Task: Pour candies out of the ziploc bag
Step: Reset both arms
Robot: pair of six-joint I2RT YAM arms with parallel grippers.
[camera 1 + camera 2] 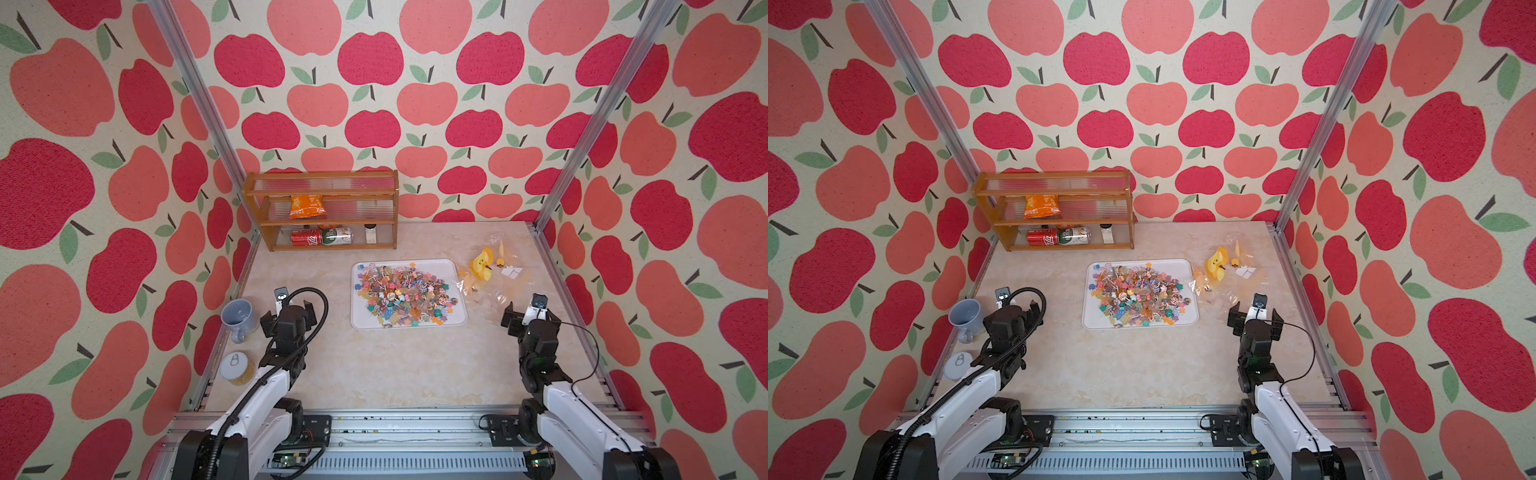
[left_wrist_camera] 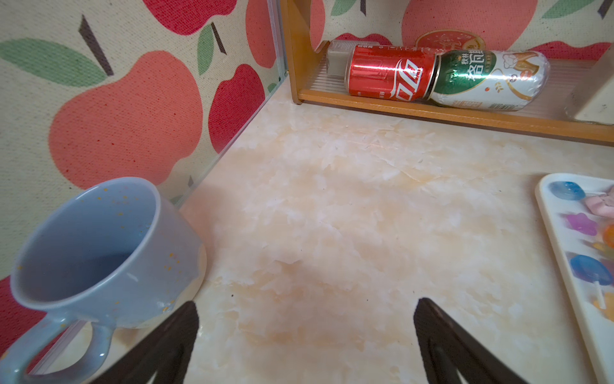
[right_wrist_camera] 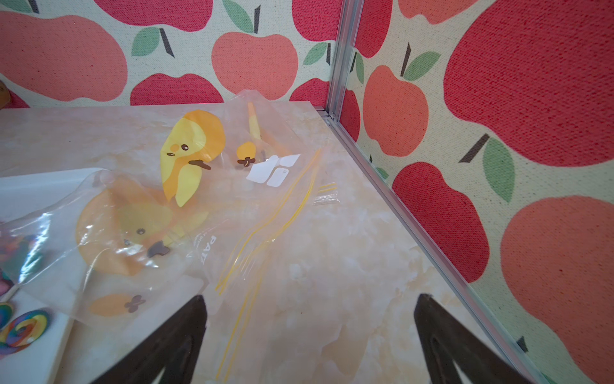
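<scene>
Right gripper: jaws spread wide, nothing between them, hanging low over the counter just short of the ziploc bag; left gripper likewise wide and empty, over bare counter beside the blue mug, well apart from the task's things. The bag is limp and flat on the counter by my right side; I see no sweets inside, only its printed yellow-orange cartoon figures and the yellow zip lines; in the right wrist view one corner of it drapes over the edge of the white tray. The candies lie heaped across that tray in both top views, swirled lollipops and small coloured shapes spread nearly rim to rim; a few sit right at the near edge. I judge the raised rim is why the tray was the target: it keeps small, rolling pieces from scattering. I take the pour as done, or near enough, with the bag laid aside clear of the heap. The wooden shelf at the back holds an orange snack packet and cans; a pull-tab tin stands near the mug; none of these bear on the job.
</scene>
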